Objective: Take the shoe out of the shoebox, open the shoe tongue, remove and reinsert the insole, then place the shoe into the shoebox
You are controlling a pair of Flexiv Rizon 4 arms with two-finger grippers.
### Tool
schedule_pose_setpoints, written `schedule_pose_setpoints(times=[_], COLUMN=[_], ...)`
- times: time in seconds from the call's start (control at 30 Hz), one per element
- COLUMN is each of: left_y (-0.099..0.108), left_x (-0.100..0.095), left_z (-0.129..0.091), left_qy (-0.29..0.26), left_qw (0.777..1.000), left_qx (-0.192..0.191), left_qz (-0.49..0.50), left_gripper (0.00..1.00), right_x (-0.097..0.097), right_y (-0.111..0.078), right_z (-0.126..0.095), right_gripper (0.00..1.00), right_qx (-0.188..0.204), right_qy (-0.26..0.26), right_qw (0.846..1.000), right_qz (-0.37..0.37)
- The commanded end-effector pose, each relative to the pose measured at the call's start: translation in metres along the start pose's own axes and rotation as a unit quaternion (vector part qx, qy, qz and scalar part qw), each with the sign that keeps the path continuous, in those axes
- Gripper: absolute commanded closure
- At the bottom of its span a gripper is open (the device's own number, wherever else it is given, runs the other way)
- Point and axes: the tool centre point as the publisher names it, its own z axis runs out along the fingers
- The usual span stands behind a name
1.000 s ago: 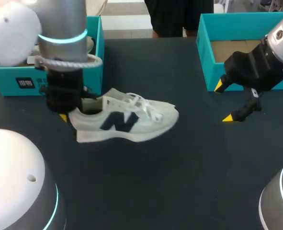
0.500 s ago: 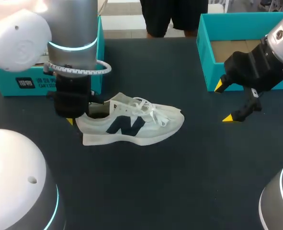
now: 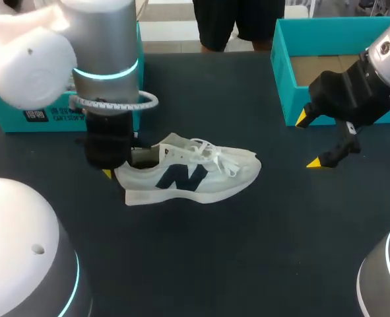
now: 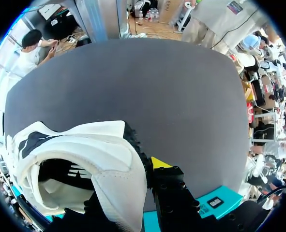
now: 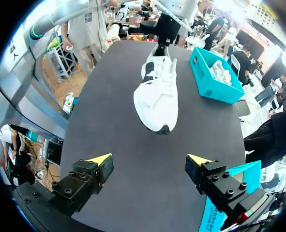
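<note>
A dark table (image 3: 247,264) is seen from above. At its centre a white sneaker (image 3: 201,178) with a dark side logo is held sole-down above the tabletop, toe pointing to 3 o'clock, laces loose. At the sneaker's 9 o'clock, the left gripper (image 3: 117,169) clamps the heel wall. One yellow fingertip (image 4: 158,162) presses the outside, and the other is hidden behind the heel collar. At the sneaker's 3 o'clock, well apart, the right gripper (image 3: 311,140) hangs over the table, fingers spread wide, holding nothing. Farther back, at 1 o'clock, a teal shoebox (image 3: 284,92) shows a brown cardboard floor. At 10 o'clock, a second teal box (image 3: 23,113), partly hidden by the left arm, holds another white shoe (image 5: 221,71).
</note>
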Motion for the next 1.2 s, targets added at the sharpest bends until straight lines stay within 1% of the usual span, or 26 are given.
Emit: schedule_pose_setpoints(times=[0.03,0.1,0.13,0.17,0.3,0.33,0.4,0.47,0.67,0.8,0.93,0.97,1.0,1.03,1.07,1.2], left_y=[0.014,0.020,0.023,0.025,0.035,0.036,0.038,0.040,0.044,0.045,0.042,0.042,0.041,0.041,0.041,0.041], left_x=[-0.019,-0.025,-0.027,-0.030,-0.037,-0.037,-0.039,-0.042,-0.042,-0.042,-0.039,-0.039,-0.038,-0.038,-0.037,-0.031], left_z=[0.032,0.043,0.049,0.055,0.076,0.080,0.087,0.094,0.105,0.113,0.113,0.112,0.110,0.109,0.107,0.090], left_qy=[0.007,0.014,0.010,0.021,0.029,0.031,0.037,0.047,0.040,0.047,0.046,0.047,0.041,0.041,0.038,0.008], left_qw=[1.000,1.000,1.000,1.000,0.999,0.999,0.999,0.998,0.998,0.998,0.997,0.997,0.997,0.997,0.997,0.998], left_qx=[-0.007,-0.001,-0.010,-0.006,-0.023,-0.016,-0.033,-0.038,-0.043,-0.046,-0.058,-0.059,-0.063,-0.064,-0.066,-0.056], left_qz=[-0.006,-0.006,-0.007,-0.006,-0.013,-0.005,-0.005,-0.011,-0.016,-0.018,-0.021,-0.024,-0.028,-0.029,-0.032,-0.040], left_gripper=[1.00,1.00,1.00,1.00,1.00,1.00,1.00,1.00,1.00,1.00,1.00,0.70,0.35,0.08,0.00,0.00], right_x=[-0.002,-0.002,-0.002,-0.002,-0.002,-0.002,-0.002,-0.002,-0.002,-0.002,-0.002,-0.002,-0.002,-0.002,-0.002,-0.002], right_y=[0.001,0.001,0.001,0.001,0.001,0.001,0.001,0.001,0.001,0.001,0.001,0.001,0.001,0.001,0.001,0.001], right_z=[0.002,0.002,0.002,0.002,0.002,0.002,0.002,0.002,0.002,0.002,0.002,0.002,0.002,0.002,0.002,0.002], right_gripper=[0.00,0.00,0.00,0.00,0.00,0.00,0.00,0.00,0.00,0.00,0.00,0.00,0.00,0.00,0.00,0.00], right_qx=[0.001,0.001,0.001,0.001,0.001,0.001,0.001,0.001,0.001,0.001,0.001,0.001,0.001,0.001,0.001,0.001], right_qy=[0.002,0.002,0.002,0.002,0.002,0.002,0.002,0.002,0.002,0.002,0.002,0.002,0.002,0.002,0.002,0.002], right_qw=[1.000,1.000,1.000,1.000,1.000,1.000,1.000,1.000,1.000,1.000,1.000,1.000,1.000,1.000,1.000,1.000], right_qz=[0.000,0.000,0.000,0.000,0.000,0.000,0.000,0.000,0.000,0.000,0.000,0.000,0.000,0.000,0.000,0.000])
